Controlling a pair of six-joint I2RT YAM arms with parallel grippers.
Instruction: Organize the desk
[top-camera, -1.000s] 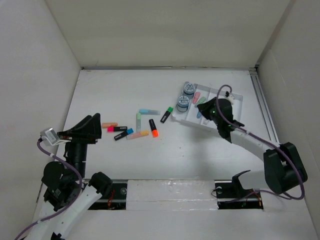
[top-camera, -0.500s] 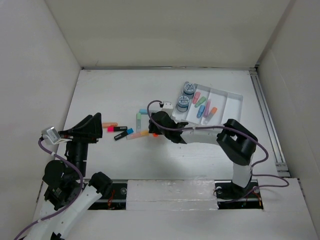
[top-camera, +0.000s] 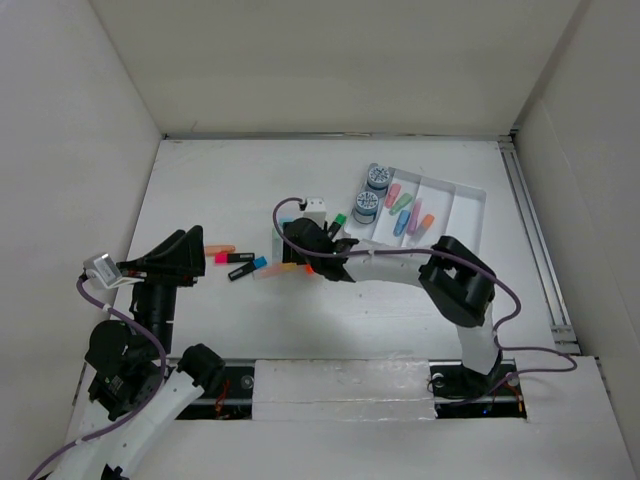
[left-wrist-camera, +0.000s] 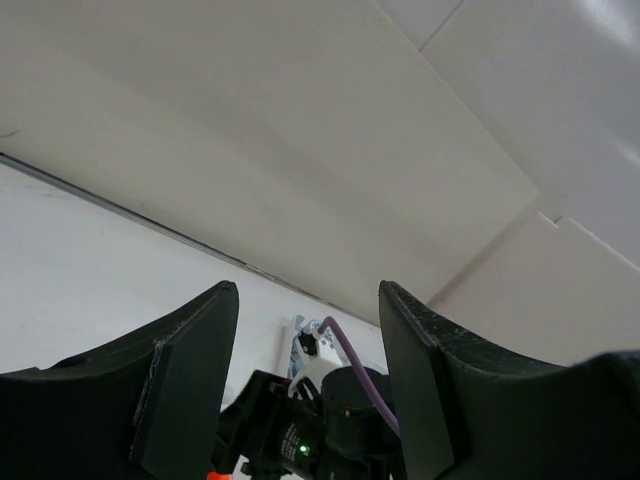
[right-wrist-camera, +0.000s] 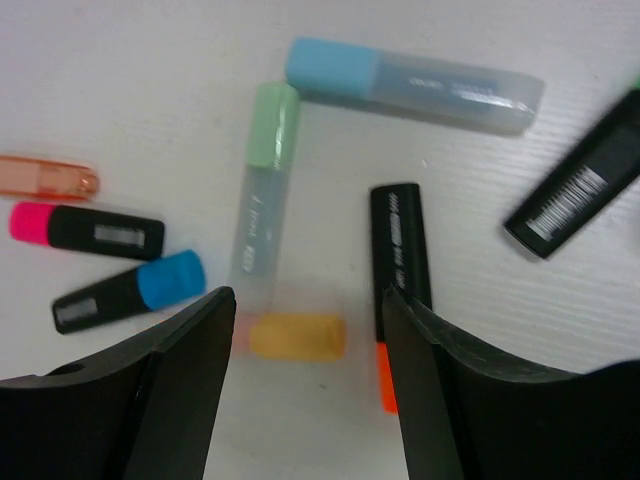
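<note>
- Over the desk (top-camera: 230, 180), we see the right gripper (right-wrist-camera: 305, 305) spread wide and empty above a yellow-capped marker (right-wrist-camera: 296, 336).
- Our left gripper (left-wrist-camera: 308, 310) hangs agape, holding nothing.

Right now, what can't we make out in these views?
- Top external: right gripper largely hides the pale blue-capped clear highlighter.
- Right wrist: black barcoded marker cut by the right edge; orange-tipped black marker partly behind a finger.
- Left wrist: left gripper faces the walls; almost no markers in frame.
- Top external: labels on the round grey containers too small.
</note>
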